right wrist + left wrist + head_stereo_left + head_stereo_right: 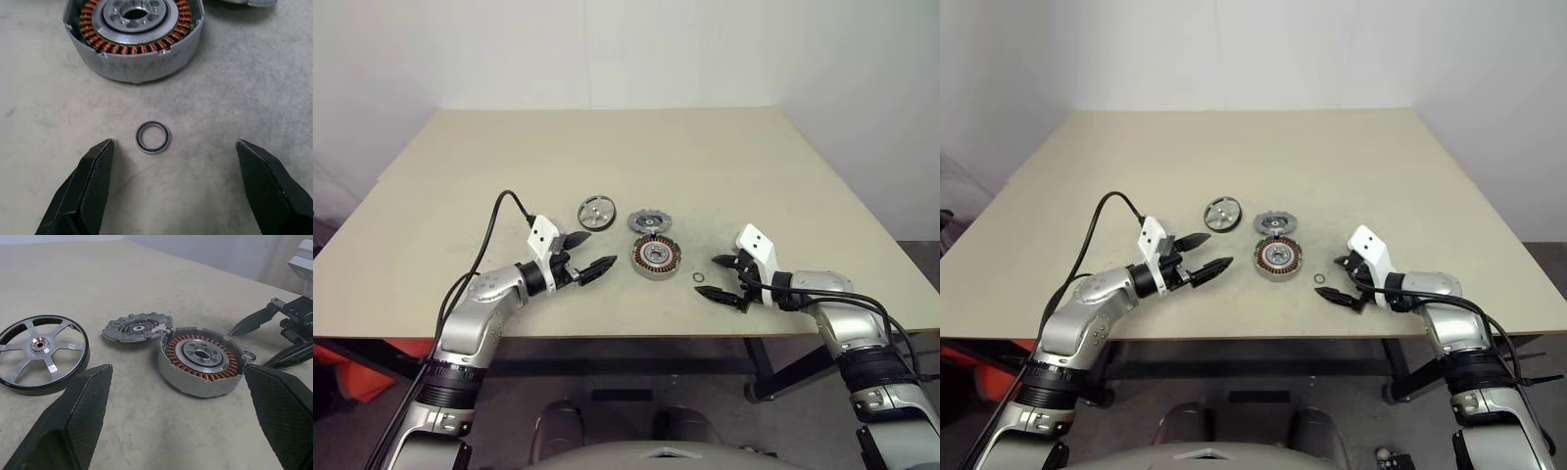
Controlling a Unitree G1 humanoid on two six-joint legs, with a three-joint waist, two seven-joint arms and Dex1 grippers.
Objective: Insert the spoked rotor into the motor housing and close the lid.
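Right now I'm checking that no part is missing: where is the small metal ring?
The small thin metal ring lies flat on the beige table, just right of the grey copper-wound motor housing, in front of the right tool.

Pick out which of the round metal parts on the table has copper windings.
The motor housing, the thick grey puck nearest the table's front edge. A copper-coloured ring circles its central hole. The spoked rotor is an open wheel, and the lid is a flat notched disc.

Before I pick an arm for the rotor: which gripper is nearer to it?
Left. The left gripper hangs open just in front of the rotor. The right gripper is open beyond the housing, over a small ring.
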